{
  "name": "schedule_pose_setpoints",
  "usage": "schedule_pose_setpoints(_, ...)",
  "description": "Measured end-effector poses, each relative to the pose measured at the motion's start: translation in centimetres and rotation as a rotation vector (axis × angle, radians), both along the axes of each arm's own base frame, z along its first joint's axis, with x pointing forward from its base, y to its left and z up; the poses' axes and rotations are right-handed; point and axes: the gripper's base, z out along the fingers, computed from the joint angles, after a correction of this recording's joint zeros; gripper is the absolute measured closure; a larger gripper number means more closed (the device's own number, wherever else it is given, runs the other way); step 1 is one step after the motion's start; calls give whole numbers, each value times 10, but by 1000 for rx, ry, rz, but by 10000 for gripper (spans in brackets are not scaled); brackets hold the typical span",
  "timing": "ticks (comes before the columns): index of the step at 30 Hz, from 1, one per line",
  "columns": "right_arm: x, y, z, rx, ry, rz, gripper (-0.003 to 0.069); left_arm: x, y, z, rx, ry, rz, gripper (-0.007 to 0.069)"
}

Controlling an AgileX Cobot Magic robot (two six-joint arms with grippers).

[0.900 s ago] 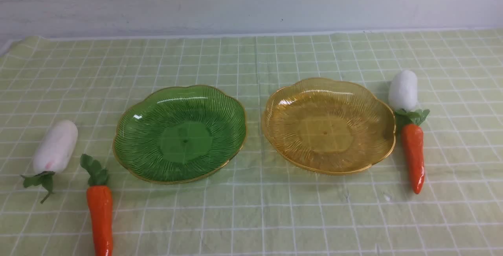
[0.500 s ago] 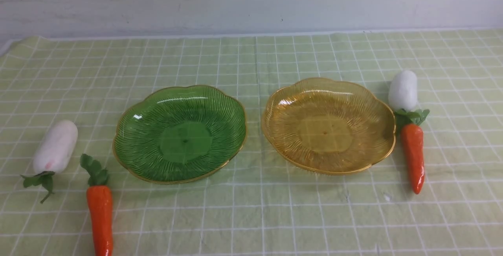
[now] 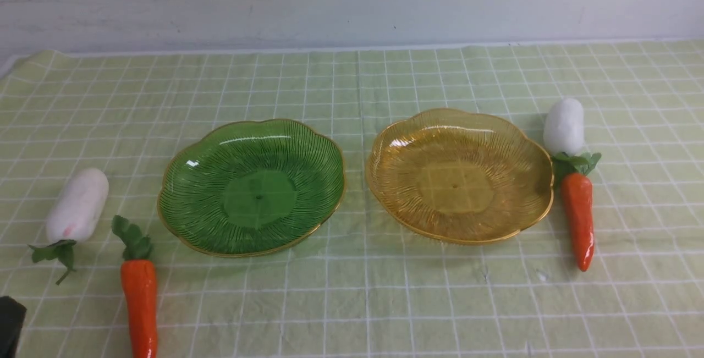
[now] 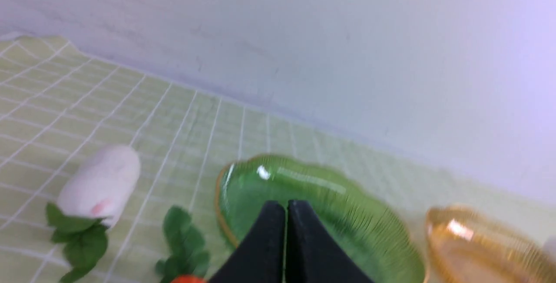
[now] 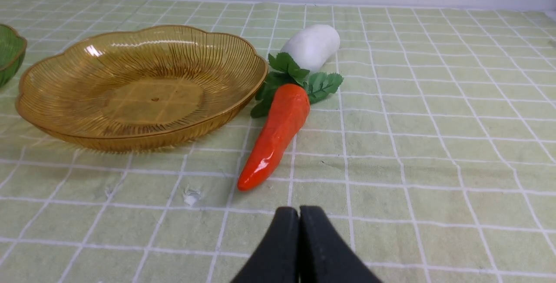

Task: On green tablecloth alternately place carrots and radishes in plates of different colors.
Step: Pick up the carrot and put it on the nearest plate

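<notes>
Fingers of the left arm [image 4: 271,235] sit pressed together, empty, facing the green plate [image 3: 251,187]; fingers of the right arm [image 5: 282,244] are likewise closed on nothing. Left of the green plate lie a pink-marked radish [image 3: 78,205] and a carrot [image 3: 140,306]; right of it sits the amber plate [image 3: 459,176], then a plain radish [image 3: 564,126] and second carrot [image 3: 577,220], all on the green tablecloth [image 3: 352,303].

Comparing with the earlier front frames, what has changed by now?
A black part of the left arm has come into the front view's lower left corner, near the left carrot. Nothing was taken hold of or let go. The green plate, amber plate, left radish, right radish and right carrot stayed put.
</notes>
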Motion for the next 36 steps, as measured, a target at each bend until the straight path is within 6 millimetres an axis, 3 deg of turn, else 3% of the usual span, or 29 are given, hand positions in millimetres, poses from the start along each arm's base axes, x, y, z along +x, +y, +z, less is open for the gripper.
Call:
schedule_pose_setpoints(6, 0, 0, 0, 0, -5, -1, 673, -5, 11, 20, -228, -228, 71, 632)
schedule_pose_setpoints(8, 0, 0, 1, 1, -8, -2, 673, -9, 13, 35, -284, -300, 76, 632)
schedule_pose_setpoints(9, 0, 0, 1, 18, -17, -3, 673, -15, 12, 60, -301, -339, 44, 632)
schedule_pose_setpoints(10, 1, 0, 1, 29, -21, -4, 673, -17, 11, 67, -302, -342, 32, 632)
schedule_pose_setpoints(11, 1, 1, 3, 98, -51, -9, 673, -23, 5, 94, -283, -312, -24, 632)
schedule_pose_setpoints(13, 2, 1, 8, 238, -110, -25, 673, -23, -4, 122, -197, -180, -96, 632)
schedule_pose_setpoints(16, 3, -2, 18, 475, -212, -72, 673, -2, -18, 138, -38, 186, -204, 632)
schedule_pose_setpoints(19, 3, -5, 23, 662, -263, -112, 673, 28, -25, 134, 65, 581, -278, 632)
schedule_pose_setpoints(22, 2, -8, 25, 763, -291, -140, 673, 50, -24, 122, 124, 813, -290, 632)
schedule_pose_setpoints(25, 2, -11, 26, 833, -318, -169, 673, 86, -16, 94, 236, 1077, -245, 632)
schedule_pose_setpoints(32, 1, -12, 31, 862, -339, -174, 673, 127, -11, 61, 306, 1234, -215, 632)
schedule_pose_setpoints(36, -2, 0, 67, 716, -318, -37, 673, 144, -13, 44, 288, 1295, -231, 632)
